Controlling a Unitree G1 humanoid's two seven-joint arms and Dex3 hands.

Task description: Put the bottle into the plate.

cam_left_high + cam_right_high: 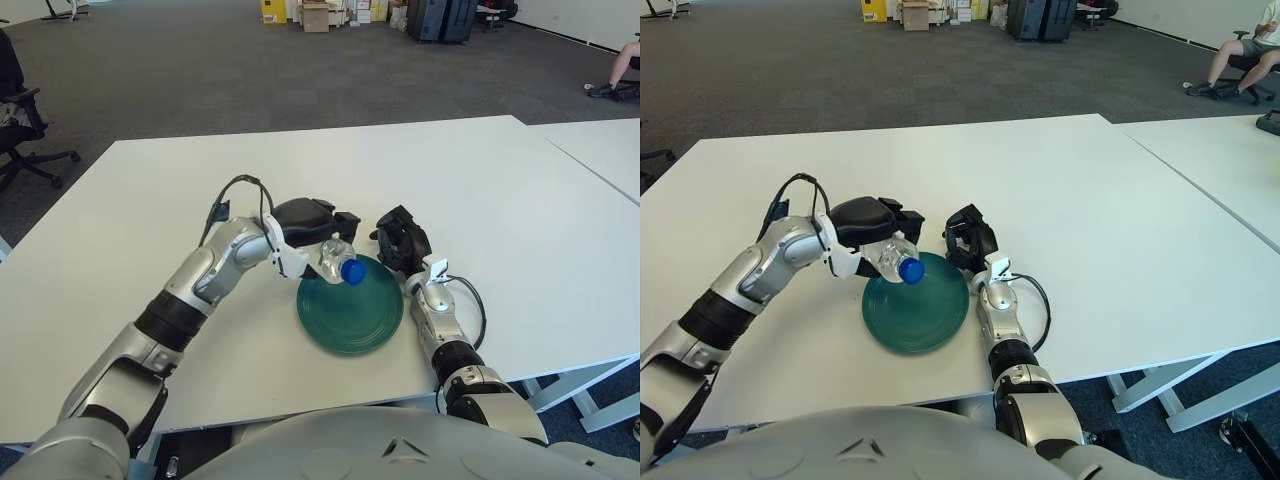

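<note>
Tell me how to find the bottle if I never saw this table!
Find the big white table, then the round dark green plate near its front edge. Over the plate's far left rim, the left hand holds the bottle: small and see-through, the only thing with a bright blue cap.

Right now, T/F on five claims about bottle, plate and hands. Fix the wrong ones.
1. The left hand grips the bottle. True.
2. The bottle's cap is red. False: it is blue.
3. The plate is dark green and sits on the white table. True.
4. The bottle lies flat in the plate's centre, released. False: it is held at the plate's far left rim, cap pointing over the plate.
5. The right hand holds the plate by its rim. False: it shows beside the plate's far right edge, grasping nothing visible.
</note>
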